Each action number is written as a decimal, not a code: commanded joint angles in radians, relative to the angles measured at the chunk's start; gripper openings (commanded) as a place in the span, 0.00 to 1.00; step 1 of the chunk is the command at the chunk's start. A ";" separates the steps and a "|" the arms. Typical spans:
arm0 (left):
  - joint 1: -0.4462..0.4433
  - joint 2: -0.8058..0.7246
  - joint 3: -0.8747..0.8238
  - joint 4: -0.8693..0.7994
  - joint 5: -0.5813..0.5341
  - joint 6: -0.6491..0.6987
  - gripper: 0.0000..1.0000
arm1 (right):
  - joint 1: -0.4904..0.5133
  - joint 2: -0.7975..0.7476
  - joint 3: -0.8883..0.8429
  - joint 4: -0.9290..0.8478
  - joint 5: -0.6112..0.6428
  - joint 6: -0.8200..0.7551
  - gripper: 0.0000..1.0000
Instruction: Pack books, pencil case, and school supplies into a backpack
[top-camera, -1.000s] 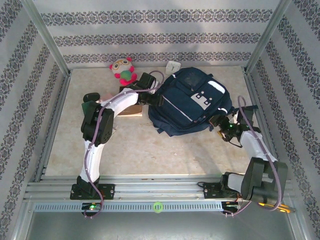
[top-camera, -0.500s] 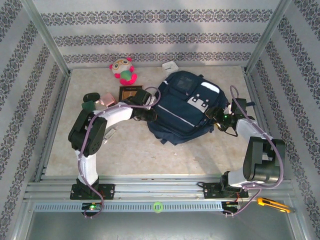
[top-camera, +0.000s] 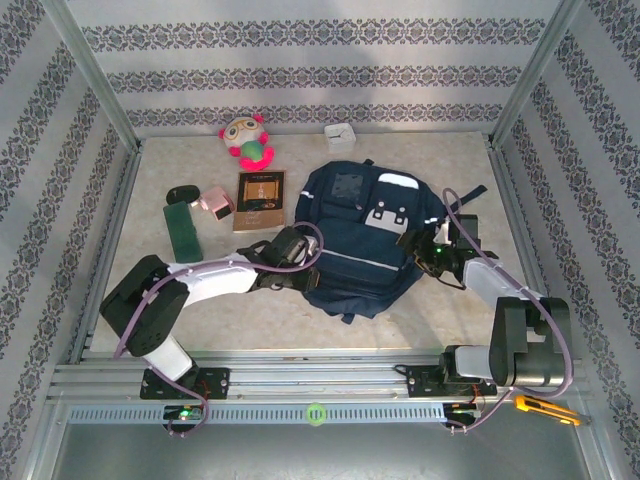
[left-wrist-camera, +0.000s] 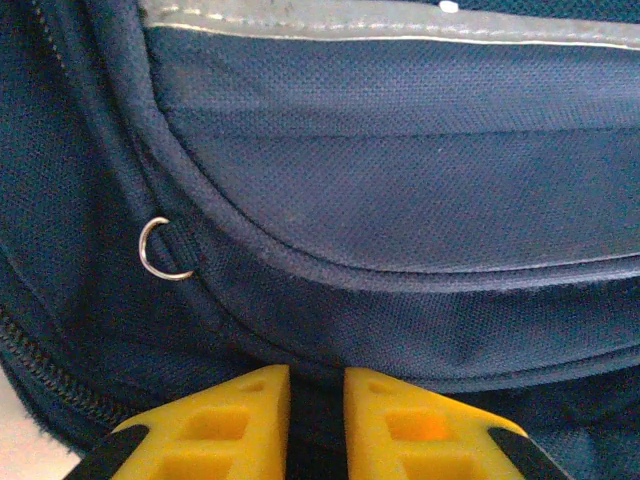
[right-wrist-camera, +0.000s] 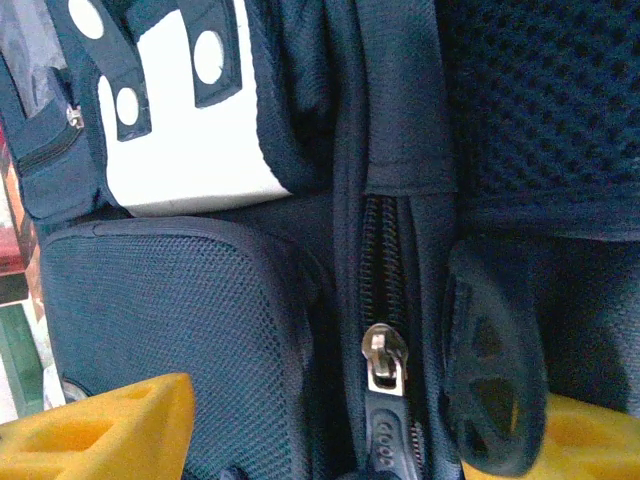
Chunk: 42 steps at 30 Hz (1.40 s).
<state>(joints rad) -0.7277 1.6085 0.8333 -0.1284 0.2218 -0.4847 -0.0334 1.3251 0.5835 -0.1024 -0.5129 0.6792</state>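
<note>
The navy backpack (top-camera: 360, 245) lies flat mid-table, white patch up. My left gripper (top-camera: 303, 263) sits at its near-left edge, and in the left wrist view its yellow fingers (left-wrist-camera: 230, 425) are slightly open over the navy backpack (left-wrist-camera: 400, 200) fabric, left gripper (left-wrist-camera: 318, 420). My right gripper (top-camera: 418, 248) is at the bag's right side. There it stands open, right gripper (right-wrist-camera: 350, 440), fingers wide either side of a closed zipper with its metal pull (right-wrist-camera: 385, 362). The book (top-camera: 260, 200) lies left of the bag, beside the pink piece (top-camera: 213, 203) and the green piece (top-camera: 182, 231).
A black oval object (top-camera: 182, 193) lies by the pink piece. A plush toy (top-camera: 248, 140) and a small white box (top-camera: 341, 134) stand at the back edge. A yellow cutter (top-camera: 540, 405) lies outside the frame, front right. Metal rails fence the table.
The backpack has slid toward the near side and turned, both arms moving with it. The left arm has dropped low, uncovering the book and supplies. The left gripper has narrowed over the fabric.
</note>
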 joint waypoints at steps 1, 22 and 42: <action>-0.034 -0.021 -0.055 -0.045 -0.029 -0.053 0.21 | 0.053 0.038 -0.007 0.073 -0.031 0.021 0.68; -0.054 -0.383 -0.007 -0.121 0.041 0.643 0.57 | 0.155 -0.129 0.141 -0.279 0.204 -0.138 0.84; -0.164 0.263 0.403 0.032 0.018 1.117 0.85 | 0.026 -0.499 -0.019 -0.268 0.230 -0.138 0.85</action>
<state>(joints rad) -0.8650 1.8374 1.2144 -0.1959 0.2939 0.5797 0.0017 0.8268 0.5838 -0.3759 -0.2707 0.5491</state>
